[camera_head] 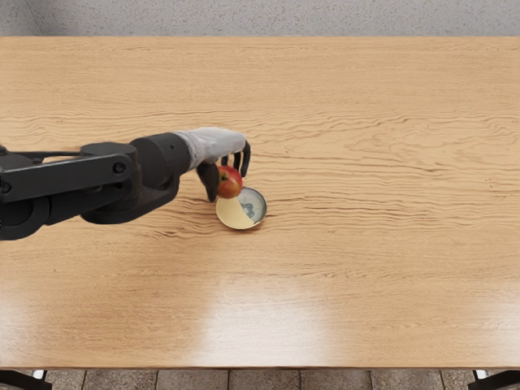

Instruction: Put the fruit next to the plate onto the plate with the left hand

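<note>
Head view, only cam: wood-grain table (390, 162) fills most of the frame, w/ a grey strip (260, 16) along the top edge and tiled floor (260, 380) + dark table legs (20, 380) peeking in at the bottom. The left arm (81, 183) comes in from the left edge, dark grey/black links, roughly horizontal over the tabletop, w/ a bulky dark wrist section leading to a light-grey hand back. The left hand (219, 153) sits a bit left of frame centre, back of hand up. Its fingers (244, 158) are dark and curled down over the top and far side of the apple (230, 181); the thumb (209, 182) comes down on the apple's left side, so the hand is closed round the fruit, clamped on it from above. Apple is red w/ a yellowish patch, small, mostly visible below the fingers. The plate (248, 214) is small, round, cream-coloured inside w/ a thin silvery rim and a grey shaded patch on its right half, flat on the table just below-right of the hand. Apple overlaps the plate's upper-left rim in the pic, i.e. at/over the plate edge, not centred on it. Can't tell if the apple touches the plate or is held just above it; no clear gap readable from this angle.
</note>
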Motion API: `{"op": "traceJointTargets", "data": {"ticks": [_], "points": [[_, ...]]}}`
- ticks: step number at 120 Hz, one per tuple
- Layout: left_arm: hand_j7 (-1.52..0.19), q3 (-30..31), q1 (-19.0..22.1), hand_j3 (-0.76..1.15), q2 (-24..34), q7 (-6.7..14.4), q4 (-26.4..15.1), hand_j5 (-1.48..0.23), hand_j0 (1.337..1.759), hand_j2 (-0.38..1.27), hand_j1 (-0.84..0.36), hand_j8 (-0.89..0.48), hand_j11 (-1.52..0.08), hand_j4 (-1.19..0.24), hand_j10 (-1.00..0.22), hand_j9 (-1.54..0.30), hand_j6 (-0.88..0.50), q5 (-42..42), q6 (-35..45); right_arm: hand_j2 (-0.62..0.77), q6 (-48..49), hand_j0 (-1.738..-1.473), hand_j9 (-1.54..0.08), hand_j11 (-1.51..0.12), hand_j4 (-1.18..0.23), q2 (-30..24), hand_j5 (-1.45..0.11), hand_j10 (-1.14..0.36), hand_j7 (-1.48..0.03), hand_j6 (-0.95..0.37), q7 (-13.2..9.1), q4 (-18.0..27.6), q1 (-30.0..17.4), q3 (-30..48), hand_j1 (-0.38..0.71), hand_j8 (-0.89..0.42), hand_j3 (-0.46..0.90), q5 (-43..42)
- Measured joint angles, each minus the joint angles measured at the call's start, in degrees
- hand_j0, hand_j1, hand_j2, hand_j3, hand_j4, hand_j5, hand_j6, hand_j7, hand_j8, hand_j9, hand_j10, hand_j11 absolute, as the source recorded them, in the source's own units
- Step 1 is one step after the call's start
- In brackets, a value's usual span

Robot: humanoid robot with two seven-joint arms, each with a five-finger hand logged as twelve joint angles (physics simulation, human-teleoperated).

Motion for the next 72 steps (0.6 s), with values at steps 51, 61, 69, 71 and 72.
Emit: {"op": "traceJointTargets", "data": {"ticks": [51,61,69,71,72], "points": [[-1.06,0.4,0.1,0.0,-3.7,0.0,-0.3,-1.1,1.654,0.48,-0.29,-0.47,-1.06,-0.6,-0.8,-1.06,-0.39,-1.8,-0.4,0.0,0.0,-1.658,-0.02,-0.02,-0.01,0.0,-0.02,-0.01,-0.02,-0.01,0.0,0.0,0.0,0.0,-0.33,-0.01,0.0,0.0],[-1.06,0.7,0.1,0.0,-3.7,0.0,-0.2,-1.09,1.654,0.47,-0.28,-0.47,-1.05,-0.61,-0.79,-1.06,-0.4,-1.8,-0.4,0.0,0.0,-1.658,-0.02,-0.02,-0.01,0.0,-0.02,-0.01,-0.02,-0.01,0.0,0.0,0.0,0.0,-0.33,-0.01,0.0,0.0],[-1.06,0.8,0.0,0.0,-3.7,0.0,-0.1,-1.08,1.654,0.46,-0.28,-0.48,-1.05,-0.61,-0.79,-1.05,-0.4,-1.8,-0.4,0.0,0.0,-1.658,-0.02,-0.02,-0.01,0.0,-0.02,-0.01,-0.02,-0.01,0.0,0.0,0.0,0.0,-0.33,-0.01,0.0,0.0],[-1.06,0.9,0.0,0.0,-3.7,0.0,-0.1,-1.08,1.654,0.46,-0.28,-0.48,-1.04,-0.61,-0.79,-1.05,-0.4,-1.7,-0.4,0.0,0.0,-1.658,-0.02,-0.02,-0.01,0.0,-0.02,-0.01,-0.02,-0.01,0.0,0.0,0.0,0.0,-0.33,-0.01,0.0,0.0],[-1.05,0.9,0.0,0.0,-3.7,0.0,-0.1,-1.08,1.654,0.46,-0.28,-0.48,-1.04,-0.61,-0.79,-1.04,-0.4,-1.7,-0.4,0.0,0.0,-1.658,-0.02,-0.02,-0.01,0.0,-0.02,-0.01,-0.02,-0.01,0.0,0.0,0.0,0.0,-0.33,-0.01,0.0,0.0]]}}
